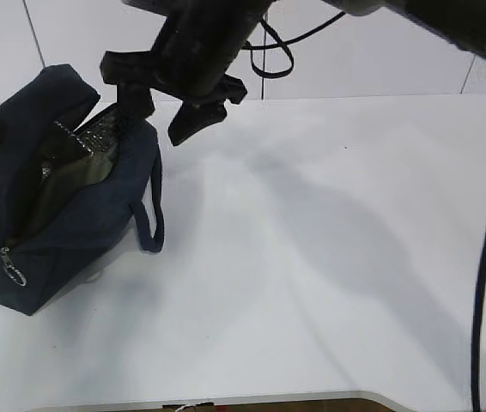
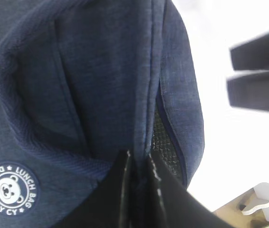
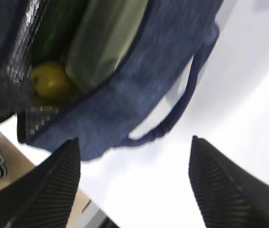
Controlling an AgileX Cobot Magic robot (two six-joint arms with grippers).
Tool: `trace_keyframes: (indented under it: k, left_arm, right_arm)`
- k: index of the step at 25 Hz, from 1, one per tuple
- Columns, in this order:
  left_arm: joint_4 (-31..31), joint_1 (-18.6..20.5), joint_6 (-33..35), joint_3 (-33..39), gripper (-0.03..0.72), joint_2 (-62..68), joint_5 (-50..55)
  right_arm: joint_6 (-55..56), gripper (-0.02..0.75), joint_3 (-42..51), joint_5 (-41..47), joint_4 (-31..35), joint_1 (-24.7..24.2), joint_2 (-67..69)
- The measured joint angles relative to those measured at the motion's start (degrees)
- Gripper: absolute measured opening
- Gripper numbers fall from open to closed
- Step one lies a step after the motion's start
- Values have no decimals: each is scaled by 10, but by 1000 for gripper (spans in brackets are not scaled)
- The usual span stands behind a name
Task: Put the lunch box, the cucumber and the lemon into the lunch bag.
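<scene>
Wide bare white bench (image 1: 329, 283) fills the centre and right of the exterior view, its front edge along the bottom. At far left sits the navy fabric lunch bag (image 1: 63, 232), mouth open, one loop handle hanging down its right side. Inside, in the right wrist view, the yellow lemon (image 3: 51, 80) lies beside the pale green lunch box (image 3: 103, 40) lid and the dark green cucumber (image 3: 58, 28). The right gripper (image 3: 134, 183) hangs spread wide, empty, above the bag. The left gripper (image 2: 139, 190) is closed on the bag's woven rim.
</scene>
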Motion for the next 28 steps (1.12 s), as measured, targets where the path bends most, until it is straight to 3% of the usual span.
trace_keyframes:
  k: [9,12,18,24,28]
  left_arm:
    - [0,0,0,0,14,0,0]
    - [0,0,0,0,14,0,0]
    - [0,0,0,0,14,0,1]
    - [0,0,0,0,14,0,6]
    - [0,0,0,0,14,0,7]
  right_arm:
    - [-42,561,145,-2,1,0,-86]
    - [-67,561,232,-48,29,0,-116]
    - [-156,562,411,-225,177,-1,-189]
    - [-318,562,514,-316,439,-5,-190]
    - [-357,563,532,-354,506,-14,-187]
